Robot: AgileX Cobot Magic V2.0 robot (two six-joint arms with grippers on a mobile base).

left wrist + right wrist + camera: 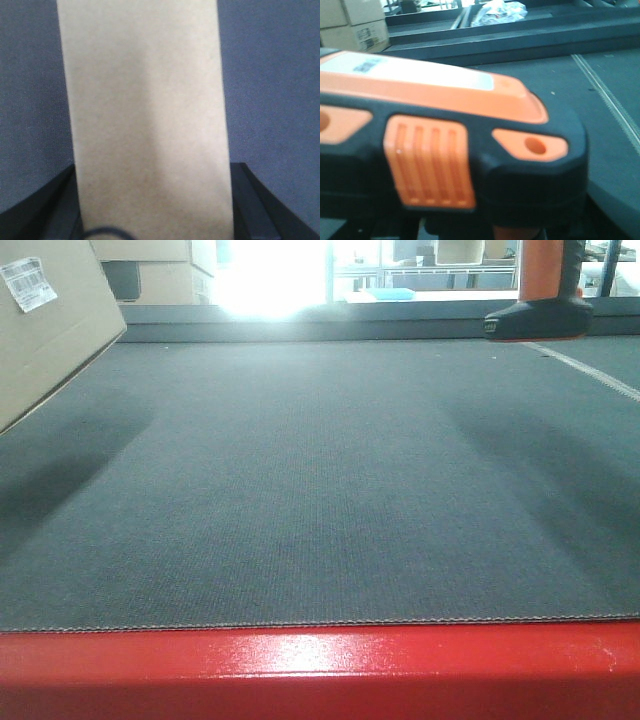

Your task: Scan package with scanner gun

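Note:
A brown cardboard package (50,330) with a white label (28,283) hangs tilted above the dark belt at the far left. In the left wrist view the package (145,120) fills the space between my left gripper's (155,210) black fingers (252,200), which are shut on it. An orange and black scanner gun (545,300) hangs above the belt at the upper right, well away from the package. It fills the right wrist view (445,130) and hides my right gripper's fingers, which hold it by the handle.
A dark woven belt (320,490) spans the view, with a red edge (320,670) at the front. A white line (590,370) runs along its right side. Cardboard boxes (160,270) stand at the back left. A white crumpled bag (500,12) lies far back.

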